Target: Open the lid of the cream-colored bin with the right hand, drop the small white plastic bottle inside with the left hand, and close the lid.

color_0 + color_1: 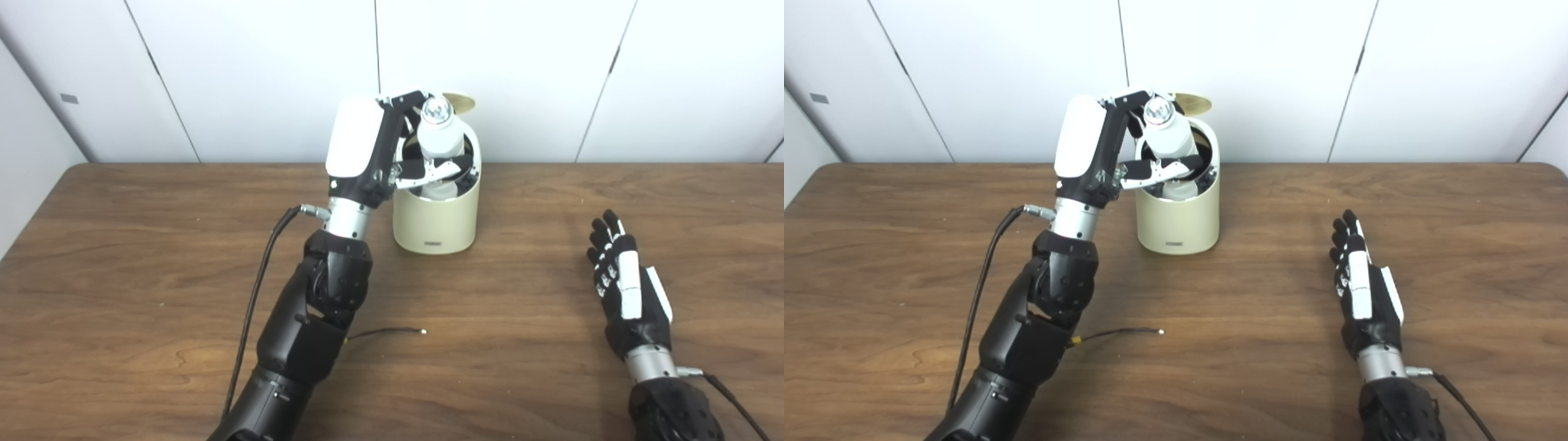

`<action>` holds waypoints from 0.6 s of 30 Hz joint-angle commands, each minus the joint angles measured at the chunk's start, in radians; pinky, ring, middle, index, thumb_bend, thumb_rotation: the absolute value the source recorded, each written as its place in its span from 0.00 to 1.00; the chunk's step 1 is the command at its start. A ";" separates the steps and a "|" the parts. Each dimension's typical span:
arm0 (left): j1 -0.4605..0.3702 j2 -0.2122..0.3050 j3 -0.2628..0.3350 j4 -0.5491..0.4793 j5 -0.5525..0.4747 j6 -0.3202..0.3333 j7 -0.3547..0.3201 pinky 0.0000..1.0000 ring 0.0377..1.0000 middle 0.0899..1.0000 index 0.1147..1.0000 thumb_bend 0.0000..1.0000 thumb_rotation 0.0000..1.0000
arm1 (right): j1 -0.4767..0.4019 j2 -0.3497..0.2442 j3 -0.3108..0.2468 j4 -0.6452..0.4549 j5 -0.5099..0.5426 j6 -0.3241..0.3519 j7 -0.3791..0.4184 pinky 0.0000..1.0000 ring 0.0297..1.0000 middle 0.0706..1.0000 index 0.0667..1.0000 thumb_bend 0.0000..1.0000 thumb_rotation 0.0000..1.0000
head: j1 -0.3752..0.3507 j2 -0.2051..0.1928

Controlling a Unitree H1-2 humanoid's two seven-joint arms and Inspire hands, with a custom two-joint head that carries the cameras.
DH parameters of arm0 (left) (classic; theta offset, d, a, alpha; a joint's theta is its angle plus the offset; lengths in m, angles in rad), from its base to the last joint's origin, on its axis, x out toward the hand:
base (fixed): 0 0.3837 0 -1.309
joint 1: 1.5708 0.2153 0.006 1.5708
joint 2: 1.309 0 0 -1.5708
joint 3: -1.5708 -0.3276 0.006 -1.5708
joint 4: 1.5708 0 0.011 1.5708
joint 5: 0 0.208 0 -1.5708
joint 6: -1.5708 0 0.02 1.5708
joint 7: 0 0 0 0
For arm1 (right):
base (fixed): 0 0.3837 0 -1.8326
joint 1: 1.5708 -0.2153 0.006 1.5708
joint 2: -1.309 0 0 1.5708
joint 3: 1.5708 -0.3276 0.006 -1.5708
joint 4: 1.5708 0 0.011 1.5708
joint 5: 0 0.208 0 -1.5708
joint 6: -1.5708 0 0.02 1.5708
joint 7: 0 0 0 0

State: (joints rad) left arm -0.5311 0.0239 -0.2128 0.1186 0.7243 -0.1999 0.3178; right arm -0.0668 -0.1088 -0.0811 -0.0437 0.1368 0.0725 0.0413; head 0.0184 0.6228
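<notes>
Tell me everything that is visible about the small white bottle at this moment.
The small white bottle looks like smooth plastic, with a rounded shoulder and a shiny, silvery cap on top. It stands almost upright, cap up, and its lower part is already inside the open mouth of the cream-colored bin, whose lid is raised behind it. The left robot hand grips it: the fingers cross its body. Whether its base touches anything inside the bin cannot be seen.
</notes>
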 commanded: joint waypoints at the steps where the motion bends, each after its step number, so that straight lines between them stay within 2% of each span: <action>1: -0.057 0.000 0.007 0.008 -0.005 -0.040 0.045 0.33 0.40 0.47 0.44 0.47 0.00 | 0.002 0.010 0.018 -0.021 0.000 0.020 0.014 1.00 1.00 0.99 1.00 0.62 1.00 | 0.000 0.001; 18: -0.083 0.020 -0.007 0.091 0.022 -0.094 0.108 0.32 0.40 0.47 0.44 0.47 0.00 | 0.002 0.015 0.014 -0.025 0.006 0.028 0.010 1.00 1.00 0.97 1.00 0.62 1.00 | -0.006 -0.006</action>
State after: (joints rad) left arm -0.5595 0.0386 -0.2188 0.2182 0.7365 -0.2592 0.3936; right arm -0.0620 -0.1013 -0.0756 -0.0593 0.1332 0.0809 0.0393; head 0.0123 0.6167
